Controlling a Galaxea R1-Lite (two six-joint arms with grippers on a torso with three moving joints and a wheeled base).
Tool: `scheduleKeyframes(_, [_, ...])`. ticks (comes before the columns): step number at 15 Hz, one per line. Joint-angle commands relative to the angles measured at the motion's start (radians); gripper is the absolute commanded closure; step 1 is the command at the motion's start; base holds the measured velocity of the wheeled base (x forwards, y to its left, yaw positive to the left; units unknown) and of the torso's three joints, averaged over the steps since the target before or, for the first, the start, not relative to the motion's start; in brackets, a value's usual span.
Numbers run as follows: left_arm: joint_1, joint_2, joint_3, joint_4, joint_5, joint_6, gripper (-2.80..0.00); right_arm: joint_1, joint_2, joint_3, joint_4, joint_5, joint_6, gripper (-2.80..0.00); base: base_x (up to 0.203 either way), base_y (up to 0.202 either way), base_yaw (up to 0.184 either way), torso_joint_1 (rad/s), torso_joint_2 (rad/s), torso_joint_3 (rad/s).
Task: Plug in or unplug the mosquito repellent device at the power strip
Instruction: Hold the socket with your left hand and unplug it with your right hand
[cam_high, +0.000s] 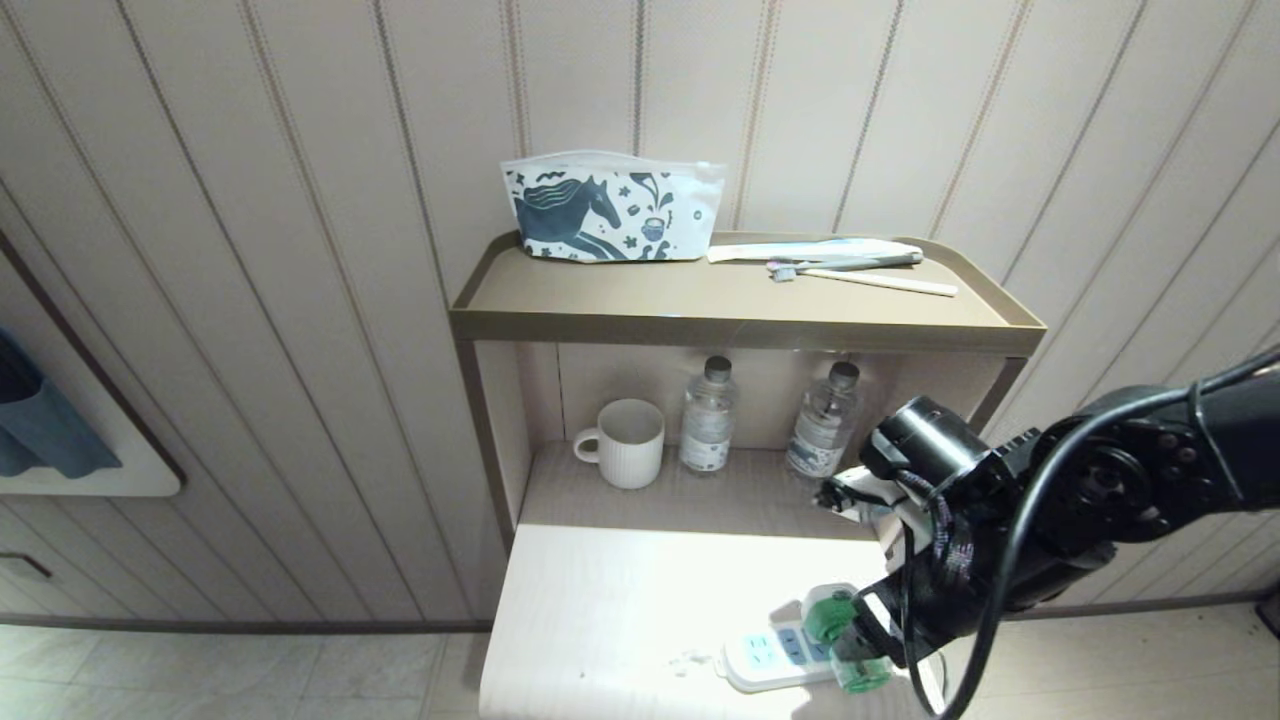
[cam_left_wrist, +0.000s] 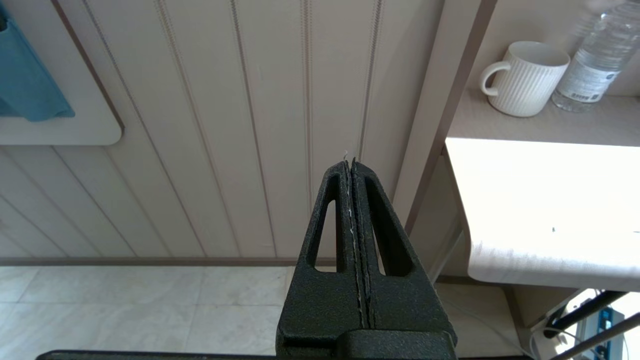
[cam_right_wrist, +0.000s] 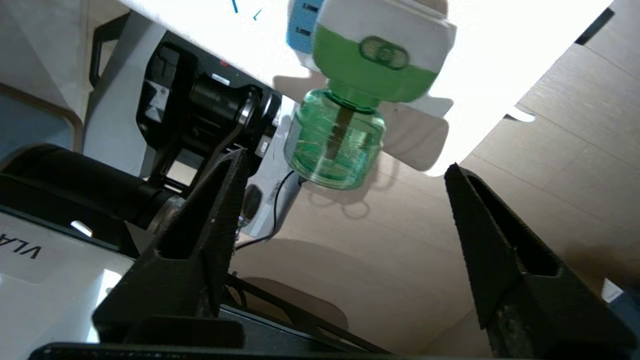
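The mosquito repellent device (cam_high: 833, 617) sits on the right end of the white power strip (cam_high: 765, 655), near the table's front edge. Its white and green head (cam_right_wrist: 372, 55) rests against the strip, beside a blue socket (cam_right_wrist: 300, 22). Its green bottle (cam_right_wrist: 334, 145) hangs free towards me. My right gripper (cam_high: 868, 635) is open just right of the device. In the right wrist view its fingers (cam_right_wrist: 215, 210) stand wide apart on either side of the bottle, touching nothing. My left gripper (cam_left_wrist: 350, 162) is shut and empty, parked left of the table and out of the head view.
A white mug (cam_high: 628, 440) and two clear water bottles (cam_high: 708, 415) (cam_high: 825, 420) stand on the lower shelf behind the table top (cam_high: 610, 600). The upper shelf (cam_high: 740, 325) holds a horse-print pouch (cam_high: 610, 210) and toothbrushes (cam_high: 850, 270). A panelled wall rises behind.
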Motion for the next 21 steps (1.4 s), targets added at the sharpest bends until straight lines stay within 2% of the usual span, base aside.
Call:
scheduleKeyframes(1, [0.0,0.0,0.0,0.0,0.0,0.0,0.0,0.016,0.063,-0.006,-0.003,-0.001,0.0,-2.8,0.0,0.0,0.0,0.0,0.0,0.0])
scheduleKeyframes(8, [0.0,0.0,0.0,0.001,0.0,-0.006,0.0,-0.003,0.169,-0.016,-0.092,-0.003,-0.001,-2.8,0.0,0.0,0.0,0.0,0.0,0.0])
scheduleKeyframes(15, [0.0,0.0,0.0,0.001,0.0,-0.006,0.0,-0.005,0.206,-0.039,-0.094,-0.005,0.002,-2.8,0.0,0.0,0.0,0.0,0.0,0.0])
scheduleKeyframes(16, [0.0,0.0,0.0,0.001,-0.002,-0.006,0.0,-0.006,0.21,-0.039,-0.094,-0.01,0.007,-0.21,0.0,0.0,0.0,0.0,0.0,0.0])
scheduleKeyframes(17, [0.0,0.0,0.0,0.001,0.0,-0.006,0.0,-0.005,0.216,-0.039,-0.094,-0.024,0.015,0.0,0.0,0.0,0.0,0.0,0.0,0.0])
scheduleKeyframes(21, [-0.001,0.0,0.0,0.001,-0.001,-0.006,0.0,-0.005,0.241,-0.046,-0.096,-0.038,0.023,0.0,0.0,0.0,0.0,0.0,0.0,0.0])
